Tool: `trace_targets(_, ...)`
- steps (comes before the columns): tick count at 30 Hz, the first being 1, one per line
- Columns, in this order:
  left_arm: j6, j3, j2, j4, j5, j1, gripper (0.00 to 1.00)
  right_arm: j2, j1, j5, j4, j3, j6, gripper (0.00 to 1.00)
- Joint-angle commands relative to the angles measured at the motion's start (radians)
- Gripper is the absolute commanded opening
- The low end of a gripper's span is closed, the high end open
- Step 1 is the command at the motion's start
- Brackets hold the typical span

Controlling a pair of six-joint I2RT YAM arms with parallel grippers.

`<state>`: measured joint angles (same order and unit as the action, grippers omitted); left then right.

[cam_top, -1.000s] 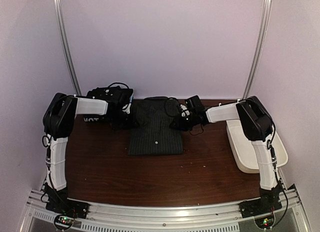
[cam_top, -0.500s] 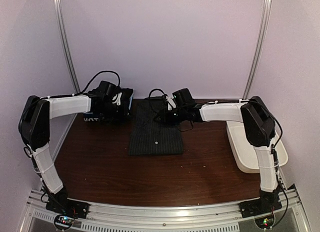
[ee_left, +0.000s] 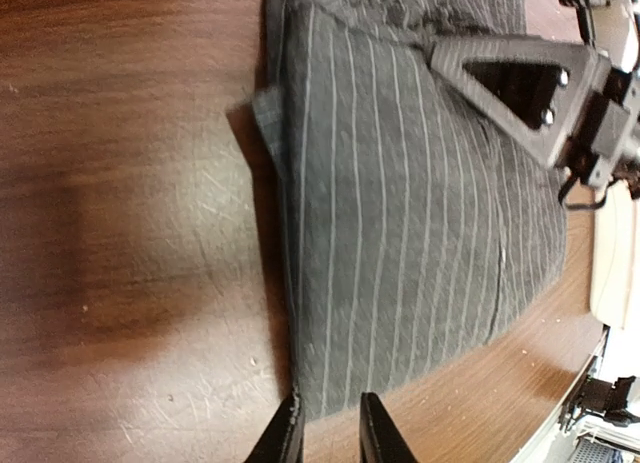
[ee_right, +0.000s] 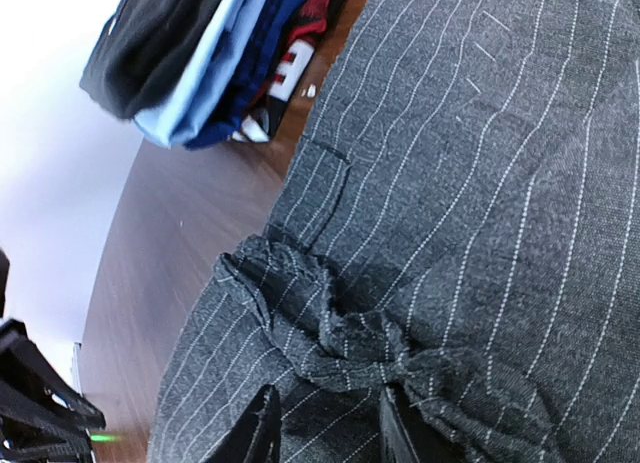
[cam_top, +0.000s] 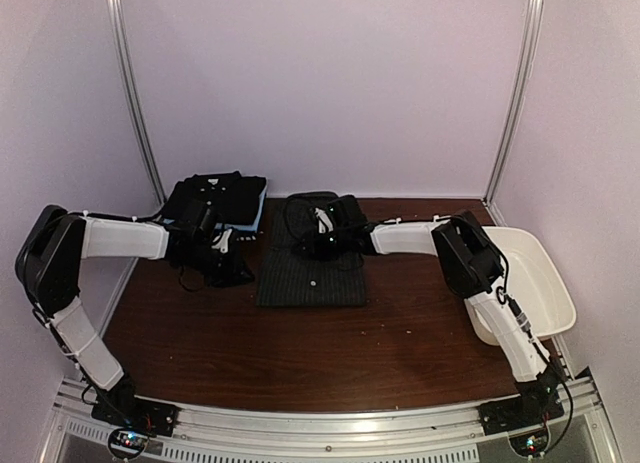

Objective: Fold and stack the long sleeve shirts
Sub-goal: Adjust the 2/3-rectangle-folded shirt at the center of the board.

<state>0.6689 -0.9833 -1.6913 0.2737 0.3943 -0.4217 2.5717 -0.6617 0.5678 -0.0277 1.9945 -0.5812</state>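
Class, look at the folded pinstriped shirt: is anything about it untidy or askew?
Yes. The pinstriped shirt is not flat: cloth is bunched into a ridge by the right gripper, and a small corner pokes out of one side edge.

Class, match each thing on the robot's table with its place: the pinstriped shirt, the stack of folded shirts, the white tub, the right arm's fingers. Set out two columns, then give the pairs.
Things
1. pinstriped shirt
2. stack of folded shirts
3. white tub
4. right arm's fingers

Places
A. right edge of the table
B. at the pinstriped shirt's ridge
C. middle of the table
D. far left corner of the table

Pairs: 1-C, 2-D, 3-A, 4-B
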Motion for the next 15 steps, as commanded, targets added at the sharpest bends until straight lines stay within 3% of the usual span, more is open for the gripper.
trace_targets(1,0.014,0.029,0.046,-0.080,0.033,-0.019,0.21,0.047,0.028,0.035,-0.002,0.046,-0.054,0.36)
trace_targets(10,0.035,0.080,0.039,-0.130,0.042,-0.026,0.22,-0.060,0.038,0.099,-0.027,0.051,-0.020,0.45)
trace_targets(15,0.044,0.093,0.036,-0.147,0.037,-0.028,0.23,-0.161,0.066,0.092,-0.040,-0.032,0.007,0.46)
